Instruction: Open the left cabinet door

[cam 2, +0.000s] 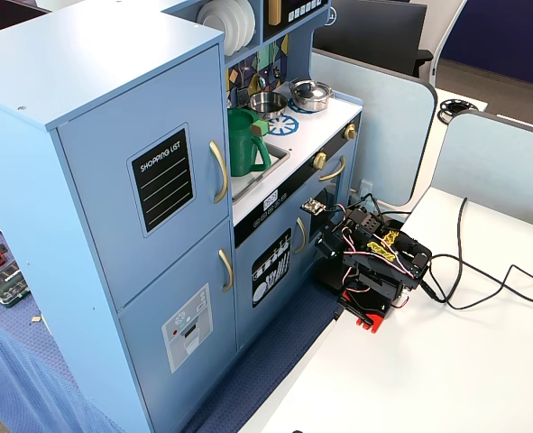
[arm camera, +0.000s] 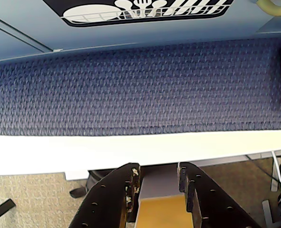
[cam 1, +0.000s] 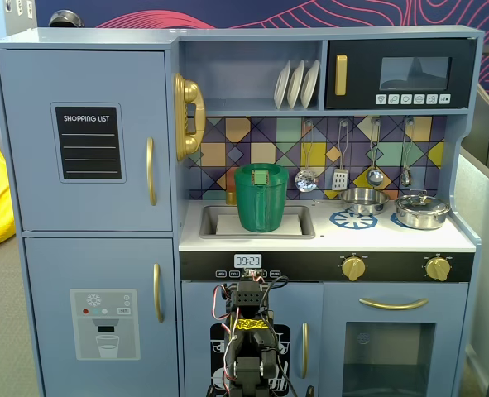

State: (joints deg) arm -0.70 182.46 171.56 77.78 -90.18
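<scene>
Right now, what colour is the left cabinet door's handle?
Gold handle, clearest in a fixed view from the front.

One fixed view: frontal, level with play kitchen [cam 1: 244, 207]. Other: high, angled from its left front corner. Wrist view: close, table-level. All share dishwasher-print door [arm camera: 145, 10].

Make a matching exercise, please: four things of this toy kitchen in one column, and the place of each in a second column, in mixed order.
Things:
1. left cabinet door
2. green pitcher
3. white plates
4. hand

Places:
A. on the upper shelf, beside the microwave
B. in the sink
C. low in front of the kitchen, over a white table edge
D. top left, with the SHOPPING LIST panel

Pairs: 1-D, 2-B, 3-A, 4-C
</scene>
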